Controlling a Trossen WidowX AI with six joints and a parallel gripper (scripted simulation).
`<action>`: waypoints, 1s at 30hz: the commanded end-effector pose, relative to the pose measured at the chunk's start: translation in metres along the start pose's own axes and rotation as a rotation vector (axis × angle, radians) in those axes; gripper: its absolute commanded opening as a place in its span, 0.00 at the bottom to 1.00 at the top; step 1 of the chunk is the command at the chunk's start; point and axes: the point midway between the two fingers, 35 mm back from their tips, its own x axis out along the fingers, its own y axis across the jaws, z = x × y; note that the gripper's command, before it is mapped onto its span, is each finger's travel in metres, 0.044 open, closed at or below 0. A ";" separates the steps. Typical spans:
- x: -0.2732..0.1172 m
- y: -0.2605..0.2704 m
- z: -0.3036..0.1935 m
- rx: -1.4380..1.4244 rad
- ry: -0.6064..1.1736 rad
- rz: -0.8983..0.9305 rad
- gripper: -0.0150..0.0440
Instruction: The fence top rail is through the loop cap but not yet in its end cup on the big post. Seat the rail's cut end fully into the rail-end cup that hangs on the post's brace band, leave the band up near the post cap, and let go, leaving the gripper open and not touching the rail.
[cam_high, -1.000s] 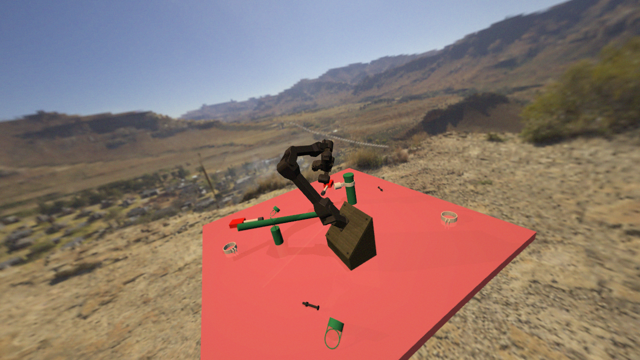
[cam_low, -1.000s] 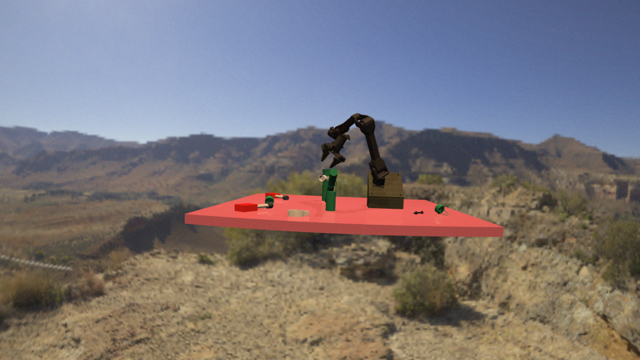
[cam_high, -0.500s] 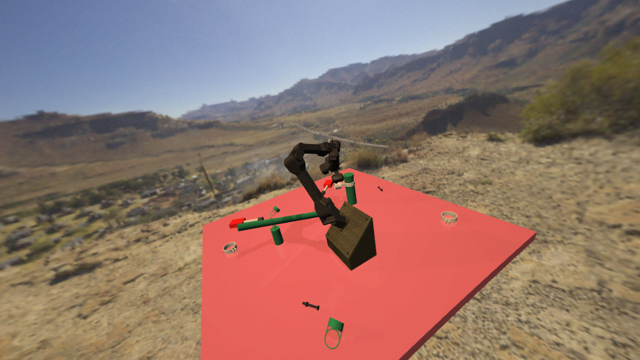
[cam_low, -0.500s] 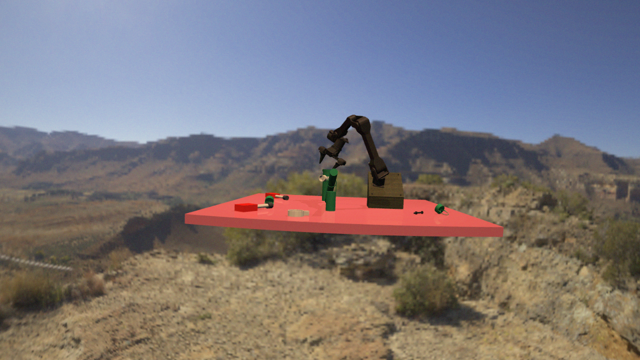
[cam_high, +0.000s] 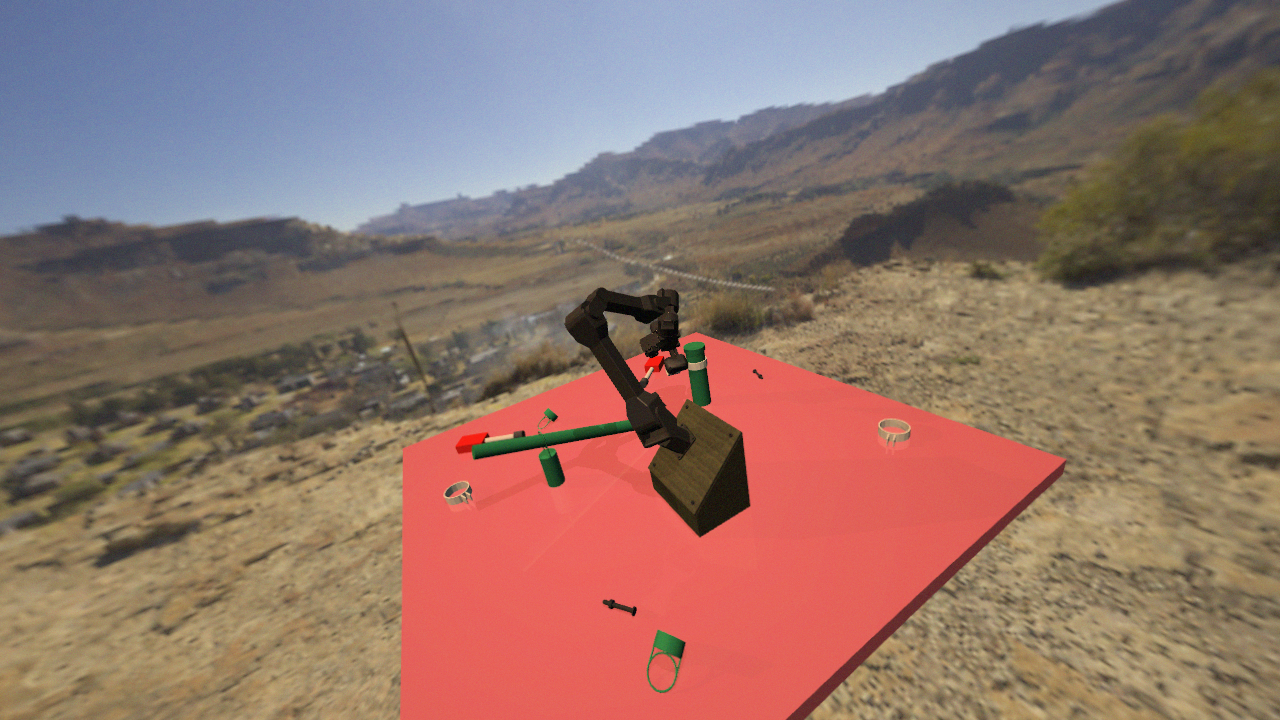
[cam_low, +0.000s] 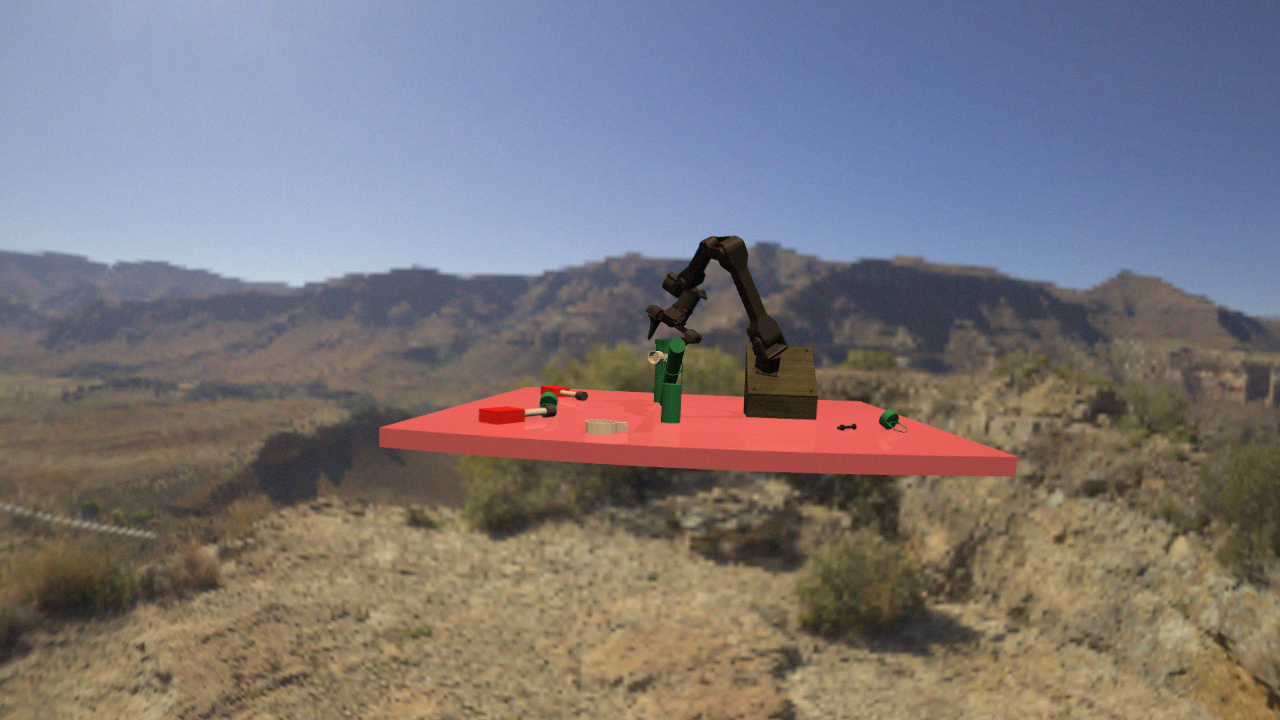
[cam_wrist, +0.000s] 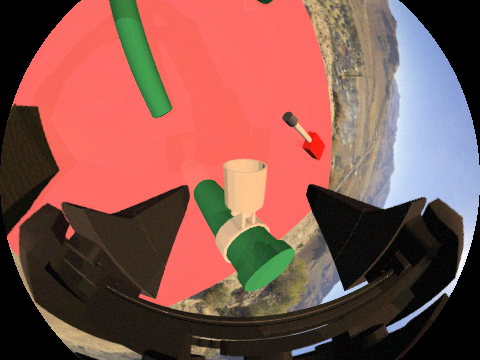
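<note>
Fence top rail (cam_high: 550, 437) (cam_low: 674, 360) (cam_wrist: 140, 65) slants across the small post (cam_high: 551, 468) (cam_low: 670, 404), cut end outside the rail-end cup (cam_low: 655, 357) (cam_wrist: 245, 186), at its ten o'clock in wrist view, gap between. Cup hangs off the brace band (cam_high: 698, 365) (cam_wrist: 227, 240), around the upright big post (cam_high: 699, 389) (cam_low: 659, 385) (cam_wrist: 207, 200), up near the post cap (cam_high: 694, 347) (cam_wrist: 272, 270). Hand (cam_high: 664, 355) (cam_low: 673, 338) (cam_wrist: 250, 191) open, fingers wide, gripping nothing, over by the cup and apart from the rail's cut end; can't tell if it touches the cup. Wrist view: red-headed mallet (cam_high: 654, 363) (cam_low: 552, 391) (cam_wrist: 314, 146) at cup's two o'clock. Top view, from the wooden base block (cam_high: 716, 474) (cam_low: 780, 394) (cam_wrist: 25, 160): big post at twelve, small bolt (cam_high: 758, 373) at one, tan ring clamp (cam_high: 893, 436) near three, green looped cap (cam_high: 666, 644) (cam_low: 888, 419) at six, dark bolt (cam_high: 619, 607) (cam_low: 846, 427) at seven. Small post, second tan clamp (cam_high: 448, 496) (cam_low: 601, 427) and second mallet (cam_high: 471, 442) (cam_low: 501, 414) around nine. All on the red table (cam_high: 554, 644) (cam_low: 698, 461) (cam_wrist: 210, 135).
</note>
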 end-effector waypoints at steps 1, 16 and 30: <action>0.007 0.002 0.000 0.005 0.002 0.003 1.00; 0.031 0.000 -0.001 0.004 0.002 0.003 1.00; 0.054 0.001 0.000 0.004 0.001 0.002 1.00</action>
